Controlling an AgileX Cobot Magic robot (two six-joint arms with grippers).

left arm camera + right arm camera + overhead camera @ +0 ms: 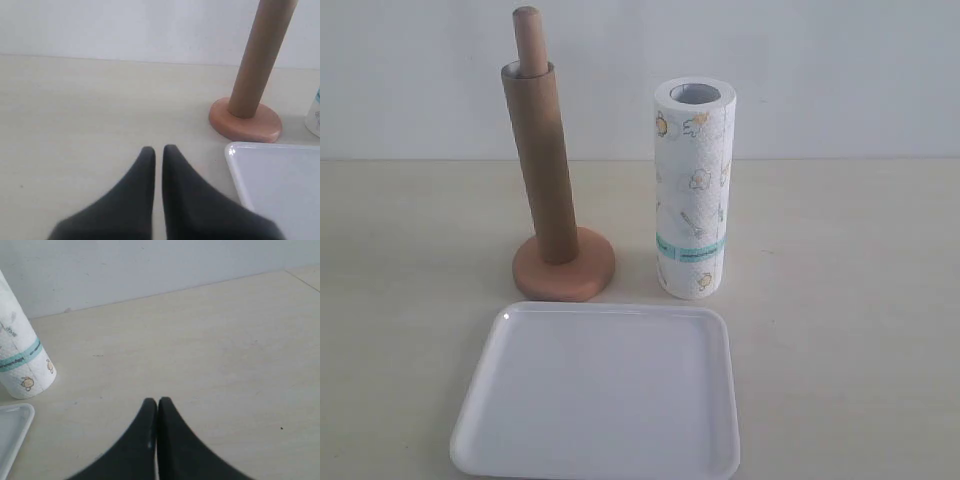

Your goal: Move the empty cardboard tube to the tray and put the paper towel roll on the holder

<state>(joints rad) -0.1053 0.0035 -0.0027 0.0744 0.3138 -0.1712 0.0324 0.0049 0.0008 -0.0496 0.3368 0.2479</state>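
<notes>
Behind the tray (pixel 600 400), empty cardboard tube (pixel 542 170) sleeves the holder (pixel 535 275), blocking the paper towel roll (pixel 692 190) standing alongside; left tool (pixel 159 148) and right tool (pixel 156 400) both closed, empty.

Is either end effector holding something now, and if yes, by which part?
Nothing is held. The left end effector and the right end effector are both shut and empty.

No readable text, brand or number anywhere. Teal band on the paper towel roll (pixel 692 190) shows faint marks, too small to read.
</notes>
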